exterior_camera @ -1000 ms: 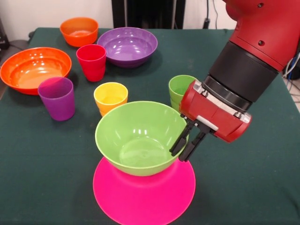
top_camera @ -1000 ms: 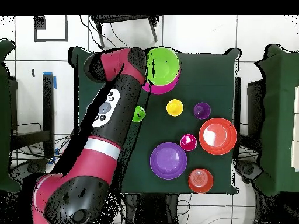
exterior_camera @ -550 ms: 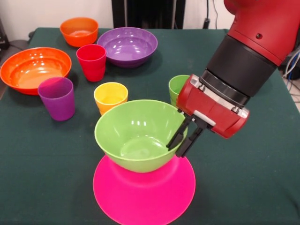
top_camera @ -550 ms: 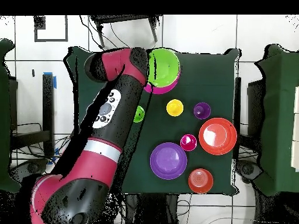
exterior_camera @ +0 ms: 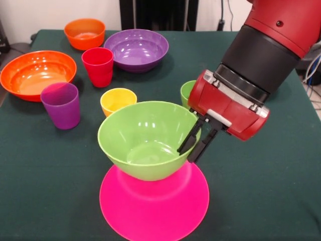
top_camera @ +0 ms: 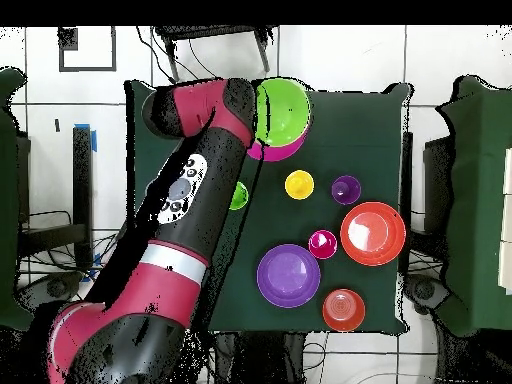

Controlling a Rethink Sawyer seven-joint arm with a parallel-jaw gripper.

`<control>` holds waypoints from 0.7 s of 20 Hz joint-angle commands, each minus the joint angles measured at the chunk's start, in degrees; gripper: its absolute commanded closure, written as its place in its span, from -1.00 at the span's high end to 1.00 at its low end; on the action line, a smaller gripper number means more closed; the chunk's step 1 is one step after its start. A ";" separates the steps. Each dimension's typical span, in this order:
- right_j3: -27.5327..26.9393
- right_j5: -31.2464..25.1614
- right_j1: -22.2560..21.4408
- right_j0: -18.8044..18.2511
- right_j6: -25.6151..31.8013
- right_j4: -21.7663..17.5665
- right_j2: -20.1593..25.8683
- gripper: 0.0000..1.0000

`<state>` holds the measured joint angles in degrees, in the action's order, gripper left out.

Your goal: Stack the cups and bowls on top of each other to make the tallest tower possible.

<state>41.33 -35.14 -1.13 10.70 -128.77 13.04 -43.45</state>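
The arm slanted down from two o'clock, its gripper [exterior_camera: 195, 147] pinching the green bowl's [exterior_camera: 145, 138] three o'clock rim above the pink bowl [exterior_camera: 155, 203]

Five bowls [exterior_camera: 136, 48] and four cups [exterior_camera: 98, 66] show.

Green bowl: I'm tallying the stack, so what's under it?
Under the green bowl, held by the tool, lies the upturned pink bowl. Its centre is hidden by the green bowl.

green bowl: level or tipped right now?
Tipped. The green bowl hangs from the gripper pinching its rim, its opposite edge dipping toward the pink bowl.
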 commanded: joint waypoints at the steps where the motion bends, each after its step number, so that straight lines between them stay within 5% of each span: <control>1: 3.81 4.26 -0.82 0.84 -6.52 -1.36 5.91 -1.00; 12: 3.43 3.63 -0.10 1.69 -7.32 -1.04 4.52 -1.00; 13: 3.41 3.66 -0.05 1.74 -7.34 -1.00 4.47 1.00; 14: 3.31 3.39 0.04 1.75 -7.55 -0.91 4.33 1.00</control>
<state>41.41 -31.88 -1.47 11.63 -128.77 13.02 -43.47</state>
